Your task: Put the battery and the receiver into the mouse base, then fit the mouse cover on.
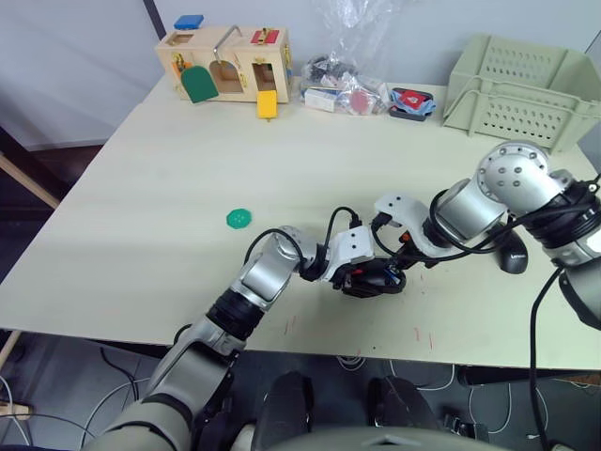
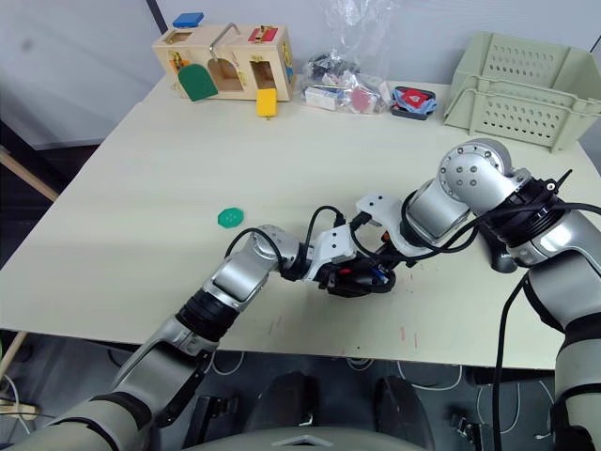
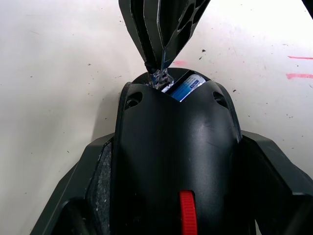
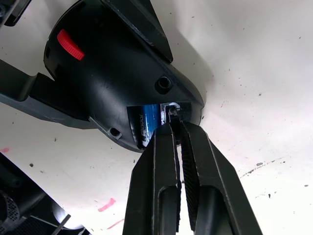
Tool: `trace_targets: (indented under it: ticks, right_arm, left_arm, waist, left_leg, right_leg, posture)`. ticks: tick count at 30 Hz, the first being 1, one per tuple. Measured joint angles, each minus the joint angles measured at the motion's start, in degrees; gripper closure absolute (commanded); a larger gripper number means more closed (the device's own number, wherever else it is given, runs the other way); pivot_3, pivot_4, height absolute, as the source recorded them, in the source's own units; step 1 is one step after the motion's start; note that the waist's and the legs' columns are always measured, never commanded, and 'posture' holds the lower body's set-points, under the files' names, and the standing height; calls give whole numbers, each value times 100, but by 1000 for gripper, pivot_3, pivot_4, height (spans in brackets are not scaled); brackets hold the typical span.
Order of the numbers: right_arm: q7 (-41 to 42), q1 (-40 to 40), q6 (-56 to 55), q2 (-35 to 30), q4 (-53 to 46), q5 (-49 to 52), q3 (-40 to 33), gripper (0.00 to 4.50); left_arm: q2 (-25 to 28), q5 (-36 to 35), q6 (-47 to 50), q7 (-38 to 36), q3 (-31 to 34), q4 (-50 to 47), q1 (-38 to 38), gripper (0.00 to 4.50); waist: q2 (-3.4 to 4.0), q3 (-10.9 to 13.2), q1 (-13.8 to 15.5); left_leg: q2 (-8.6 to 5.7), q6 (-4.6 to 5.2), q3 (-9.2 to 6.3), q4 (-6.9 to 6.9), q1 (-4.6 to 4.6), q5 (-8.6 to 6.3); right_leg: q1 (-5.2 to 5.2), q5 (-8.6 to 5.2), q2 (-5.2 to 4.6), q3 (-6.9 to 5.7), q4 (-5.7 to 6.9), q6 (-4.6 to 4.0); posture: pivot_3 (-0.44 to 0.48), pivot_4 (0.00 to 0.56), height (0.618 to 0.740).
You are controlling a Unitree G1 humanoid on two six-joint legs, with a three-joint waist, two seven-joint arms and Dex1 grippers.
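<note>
Mouse base (image 3: 173, 161) on the desk (image 1: 169, 188) near its front edge, clamped across its sides by left tool (image 3: 176, 205). Battery (image 3: 188, 87) seated in base cavity. Right tool (image 4: 174, 116) pinched nearly closed on a small metal piece beside the battery. Mouse cover (image 1: 514, 256) lies well apart, right.

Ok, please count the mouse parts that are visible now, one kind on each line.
base: 1
battery, lying in the base: 1
cover, on the table: 1
silvery piece at the tips of the right gripper, perhaps the receiver: 1
Total: 4
</note>
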Motion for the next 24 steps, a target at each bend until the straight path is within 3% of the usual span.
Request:
trace_targets:
  ticks: [12, 24]
  right_arm:
    - [331, -86, -8, -51, -118, -188, 172, 4500]
    - [127, -149, 2, 29, 38, -69, 215, 4500]
  left_arm:
    - [0, -4, -1, -8, -2, 0, 0, 1562]
    - [-1, -3, 0, -8, -1, 9, -1, 1562]
  waist:
    - [0, 0, 3]
    - [-1, -1, 2]
  left_leg:
    - [0, 0, 1, -4, 0, 0]
    - [0, 0, 1, -6, 0, 0]
  right_leg:
    - [-8, -3, -1, 0, -1, -4]
    - [-8, -3, -2, 0, -2, -4]
  posture:
    - [0, 150, 740]
    - [0, 150, 740]
